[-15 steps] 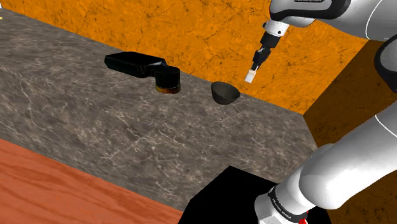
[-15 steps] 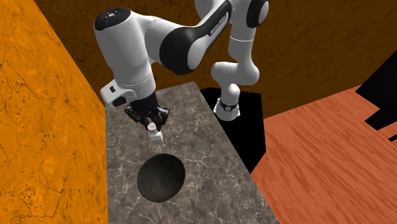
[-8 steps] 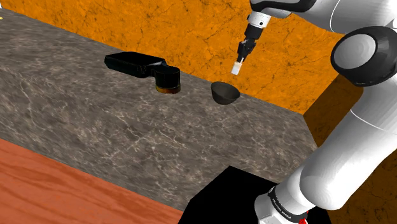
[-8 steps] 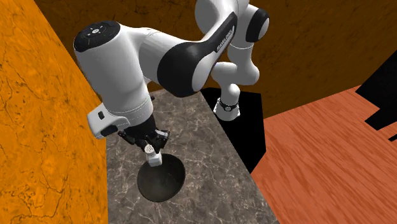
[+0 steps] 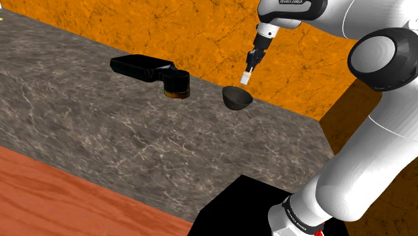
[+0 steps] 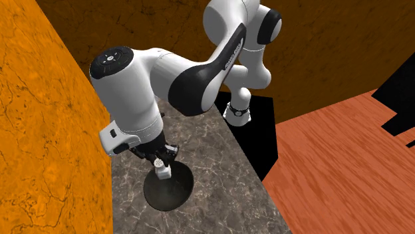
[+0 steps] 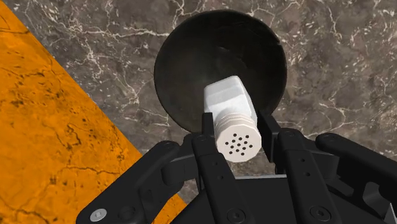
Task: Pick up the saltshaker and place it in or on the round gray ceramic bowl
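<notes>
Over the far end of the counter, shoulder view: gripper [image 5: 250, 64] points down and is clamped on a white saltshaker [image 5: 246, 77]. The shaker hangs in the air just above the dark round bowl [image 5: 237, 98], not touching it. The bowl sits on the grey marbled counter [image 5: 100, 121] near the orange wall [image 5: 167, 27]. A flat black object [image 5: 141, 66] lies further along the counter to this view's left, with a short dark cylinder [image 5: 177, 84] just beside it. Black stand [image 5: 234, 208] is at lower right, reddish wood floor [image 5: 47, 201] below the counter edge.

Second exterior view: gripper [image 6: 158, 158] sits over the bowl [image 6: 174, 193], and the shaker [image 6: 163, 171] overlaps the bowl's far rim. Can't tell the gap from here. Orange wall [image 6: 40, 133] on the left, wood floor [image 6: 332, 159] on the right, black area [image 6: 399, 86] past the floor edge.

Wrist view: both fingers [image 7: 208, 143] press the shaker [image 7: 229, 105] just below its perforated cap, with the jaws only as far apart as the shaker is wide. The body points down into the bowl [image 7: 191, 63]. Marbled counter [image 7: 337, 76] surrounds the bowl, and the orange wall [image 7: 57, 140] is close by.
</notes>
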